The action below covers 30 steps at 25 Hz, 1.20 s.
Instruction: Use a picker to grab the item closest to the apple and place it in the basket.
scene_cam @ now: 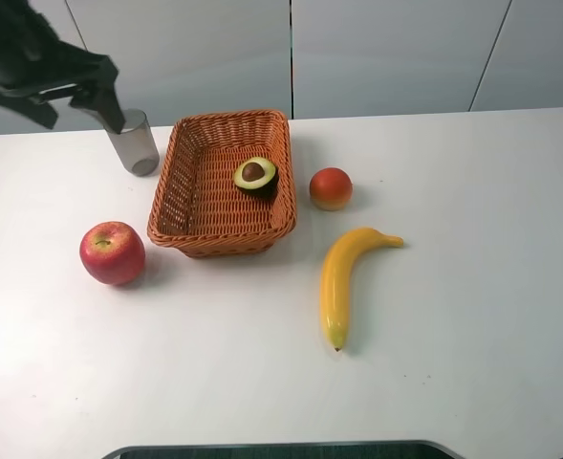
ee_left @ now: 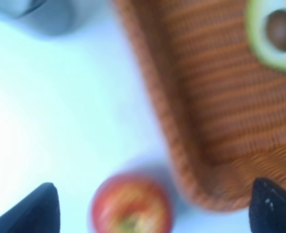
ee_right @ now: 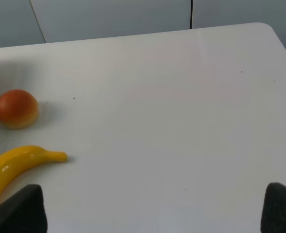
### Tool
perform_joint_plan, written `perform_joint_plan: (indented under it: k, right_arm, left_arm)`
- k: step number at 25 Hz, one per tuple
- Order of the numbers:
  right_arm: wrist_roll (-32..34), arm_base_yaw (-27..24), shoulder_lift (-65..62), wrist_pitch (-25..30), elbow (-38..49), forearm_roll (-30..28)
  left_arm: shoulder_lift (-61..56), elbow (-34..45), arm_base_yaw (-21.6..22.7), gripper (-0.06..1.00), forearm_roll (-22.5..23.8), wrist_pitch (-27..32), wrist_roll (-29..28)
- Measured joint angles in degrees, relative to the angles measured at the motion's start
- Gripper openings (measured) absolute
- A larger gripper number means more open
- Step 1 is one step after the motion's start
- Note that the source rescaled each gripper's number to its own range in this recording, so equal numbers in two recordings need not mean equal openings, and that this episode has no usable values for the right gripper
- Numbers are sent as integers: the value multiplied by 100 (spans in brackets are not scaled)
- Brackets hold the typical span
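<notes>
The red apple sits on the white table to the left of the wicker basket. A halved avocado with its brown pit lies inside the basket near its right wall. My left gripper hangs high over the table's far left, open and holding nothing. Its blurred wrist view looks down on the apple, the basket rim and the avocado, with the left gripper wide apart. My right gripper is open and empty; it is outside the exterior high view.
A grey cup stands just left of the basket's far corner, under my left arm. A small orange-red fruit lies right of the basket, and a yellow banana lies in front of it. Both also show in the right wrist view.
</notes>
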Motion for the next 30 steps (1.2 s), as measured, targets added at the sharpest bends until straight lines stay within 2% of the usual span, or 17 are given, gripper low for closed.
perform_joint_plan:
  k: [3, 9, 17, 30]
  right_arm:
    - [0, 0, 0, 0, 0, 0]
    - [0, 0, 0, 0, 0, 0]
    - [0, 0, 0, 0, 0, 0]
    - [0, 0, 0, 0, 0, 0]
  left_arm:
    - [-841, 690, 343, 99, 12, -21, 0]
    - [-2644, 1562, 431, 100, 39, -1, 10]
    - [-4654, 1929, 431, 100, 146, 528, 10]
    - [-6880, 3200, 431, 100, 389, 668, 10]
